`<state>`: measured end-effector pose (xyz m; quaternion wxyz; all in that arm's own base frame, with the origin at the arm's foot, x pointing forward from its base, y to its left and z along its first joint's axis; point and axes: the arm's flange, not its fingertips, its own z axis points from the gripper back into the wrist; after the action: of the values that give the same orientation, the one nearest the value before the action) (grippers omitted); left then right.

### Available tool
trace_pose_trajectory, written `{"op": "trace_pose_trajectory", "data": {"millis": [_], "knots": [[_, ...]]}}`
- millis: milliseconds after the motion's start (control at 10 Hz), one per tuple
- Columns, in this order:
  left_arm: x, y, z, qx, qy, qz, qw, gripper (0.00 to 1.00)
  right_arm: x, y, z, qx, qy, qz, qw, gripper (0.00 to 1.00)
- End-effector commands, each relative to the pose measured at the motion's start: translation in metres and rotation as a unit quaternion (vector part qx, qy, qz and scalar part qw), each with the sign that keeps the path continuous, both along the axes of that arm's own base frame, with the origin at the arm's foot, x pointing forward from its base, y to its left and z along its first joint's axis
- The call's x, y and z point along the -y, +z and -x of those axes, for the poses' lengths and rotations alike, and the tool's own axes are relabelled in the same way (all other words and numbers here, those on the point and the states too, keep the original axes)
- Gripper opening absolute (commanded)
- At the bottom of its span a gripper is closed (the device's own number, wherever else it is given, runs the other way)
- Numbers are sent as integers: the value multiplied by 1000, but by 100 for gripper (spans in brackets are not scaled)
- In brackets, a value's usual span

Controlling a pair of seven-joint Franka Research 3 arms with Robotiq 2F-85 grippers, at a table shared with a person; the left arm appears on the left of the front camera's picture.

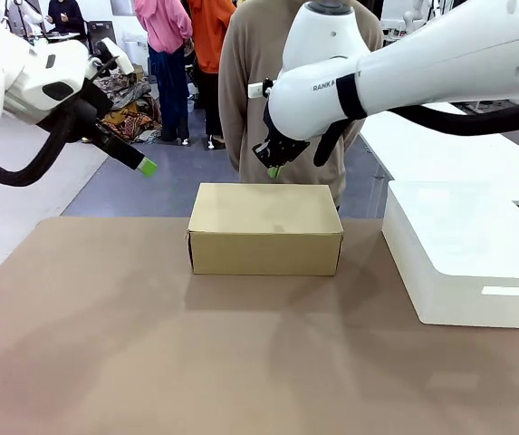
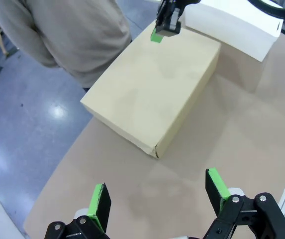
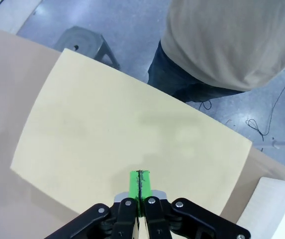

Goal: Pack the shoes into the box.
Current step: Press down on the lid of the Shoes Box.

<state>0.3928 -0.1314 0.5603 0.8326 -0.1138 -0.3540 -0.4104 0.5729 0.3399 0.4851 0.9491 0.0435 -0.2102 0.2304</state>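
Observation:
The tan cardboard box (image 1: 265, 227) stands closed in the middle of the table, its lid flat; from above its lid (image 3: 132, 144) is bare, and it lies ahead in the left wrist view (image 2: 154, 92). The shoes are hidden. My right gripper (image 1: 273, 169) hangs shut a little above the box's far edge, nothing between its green pads (image 3: 140, 185); it also appears as the right gripper (image 2: 158, 34) over the box's far corner. My left gripper (image 1: 147, 167) is raised left of the box, its green fingertips wide open (image 2: 157, 194) over bare table.
A larger white box (image 1: 463, 249) sits on the right of the table. A person in a beige sweater (image 1: 250, 82) stands at the far edge just behind the tan box. A grey stool (image 3: 85, 42) stands on the floor beyond the table.

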Motion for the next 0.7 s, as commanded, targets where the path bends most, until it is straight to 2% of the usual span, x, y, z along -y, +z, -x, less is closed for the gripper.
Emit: {"op": "trace_pose_trajectory", "data": {"millis": [0,600], "knots": [[-4,-5,0,-7,7,-3,1000,100,-10,-9,-16,12,-31,3,999,0],[-4,-5,0,-7,7,-3,1000,100,-6,-61,-56,-13,-74,-4,997,0]]}}
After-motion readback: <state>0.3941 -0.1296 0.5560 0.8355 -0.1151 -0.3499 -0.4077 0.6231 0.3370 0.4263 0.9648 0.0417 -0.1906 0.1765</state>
